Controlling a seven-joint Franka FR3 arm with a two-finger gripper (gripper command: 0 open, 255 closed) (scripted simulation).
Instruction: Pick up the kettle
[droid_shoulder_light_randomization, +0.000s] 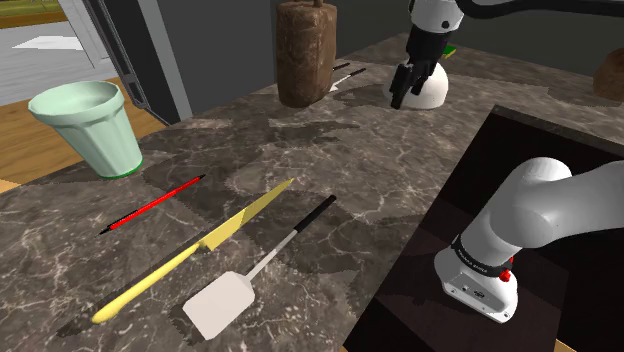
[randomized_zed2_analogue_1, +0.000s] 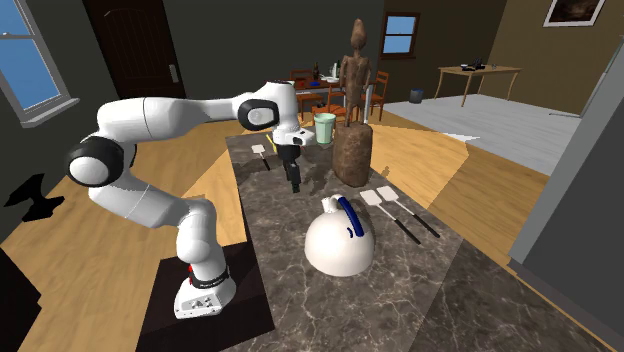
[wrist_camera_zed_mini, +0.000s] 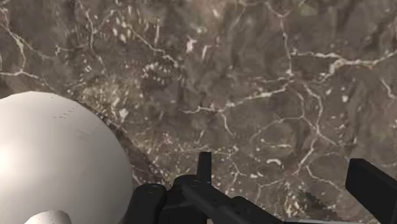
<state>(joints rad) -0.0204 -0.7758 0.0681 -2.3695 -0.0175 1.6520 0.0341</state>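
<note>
Gripper open wide, empty; kettle sits lower right of it in the second exterior view, outside the opening.

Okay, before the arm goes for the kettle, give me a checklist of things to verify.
1. Hand open: ok, fingers stand apart.
2. Kettle upright on counter: ok.
3. Kettle between fingers: not ok, it sits beside them.
4. Handle unobstructed: ok.
5. Spatulas apart from kettle: ok.
</note>
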